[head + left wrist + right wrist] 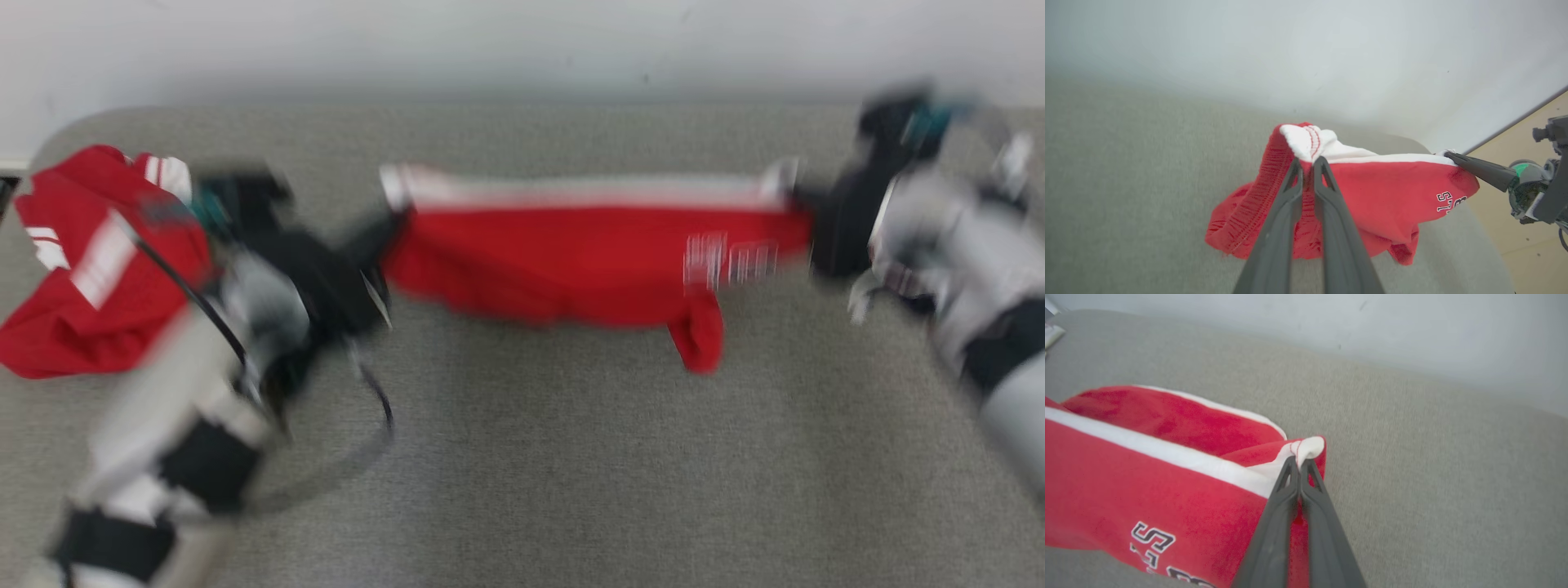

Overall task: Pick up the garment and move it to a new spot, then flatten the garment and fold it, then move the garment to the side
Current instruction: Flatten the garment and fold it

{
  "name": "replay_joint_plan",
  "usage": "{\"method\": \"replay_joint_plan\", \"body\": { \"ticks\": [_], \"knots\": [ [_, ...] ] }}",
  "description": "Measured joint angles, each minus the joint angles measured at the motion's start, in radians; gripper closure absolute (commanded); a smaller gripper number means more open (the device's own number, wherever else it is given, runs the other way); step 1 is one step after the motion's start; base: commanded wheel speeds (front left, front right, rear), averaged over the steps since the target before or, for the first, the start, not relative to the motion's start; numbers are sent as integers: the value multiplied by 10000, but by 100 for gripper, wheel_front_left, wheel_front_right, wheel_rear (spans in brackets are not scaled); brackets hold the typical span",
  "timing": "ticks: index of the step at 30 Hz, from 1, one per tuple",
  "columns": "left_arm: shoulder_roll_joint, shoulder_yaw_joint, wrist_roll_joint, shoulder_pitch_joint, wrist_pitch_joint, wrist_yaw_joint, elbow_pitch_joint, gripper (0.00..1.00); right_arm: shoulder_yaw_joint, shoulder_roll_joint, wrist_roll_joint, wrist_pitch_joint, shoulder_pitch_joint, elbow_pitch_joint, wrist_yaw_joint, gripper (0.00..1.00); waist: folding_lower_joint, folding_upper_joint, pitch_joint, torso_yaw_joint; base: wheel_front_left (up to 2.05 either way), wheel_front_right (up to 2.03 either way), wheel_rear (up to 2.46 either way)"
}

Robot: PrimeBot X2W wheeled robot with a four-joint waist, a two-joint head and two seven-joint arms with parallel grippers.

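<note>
**Red garment stretched between two pinches**

Far left in the blurred head view, heaped on the grey surface [522, 457]: a second red garment [90, 269]. Next along, left gripper [1306, 163], fingers nearly together, clamped on the white-banded left end of the garment [571, 253]. Garment pulled out wide across the middle of the surface, white band along the far edge, one red flap drooping on the near side. At the right, right gripper [1299, 462], fingers pressed tight on the white right corner.

From the left wrist, not the head: ribbed red waistband, tan floor [1535, 212] past the surface's edge. From both wrists: black-outlined lettering, a mere white smear from the head.
</note>
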Motion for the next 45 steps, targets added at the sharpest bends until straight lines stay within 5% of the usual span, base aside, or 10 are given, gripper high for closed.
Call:
{"method": "replay_joint_plan", "body": {
  "ticks": [6, 11, 25, 45],
  "knots": [
    [-67, 1687, 305, -4426, -968, 314, -614, 100, -1400, -257, -472, -1599, -4250, -368, -15, 100, -1, -2, 768, -382, 0, 0, 0],
    [-259, 1601, 1012, -5077, -2052, 280, -1174, 100, -1544, -554, -769, -3319, -4479, -696, -8, 100, -1, -1, 1458, -656, 0, 0, 0],
    [-104, -330, 1266, 994, -2648, 75, 654, 100, -119, 25, 288, -5055, 1798, -616, 0, 100, -2, 0, 1529, -1059, 0, 0, 0],
    [-265, -792, 1162, 4472, -3772, 90, 502, 100, 1384, -1020, 1465, -5605, 5468, -2044, 0, 100, -6, -3, -610, -896, 0, 0, 0]
  ]
}}
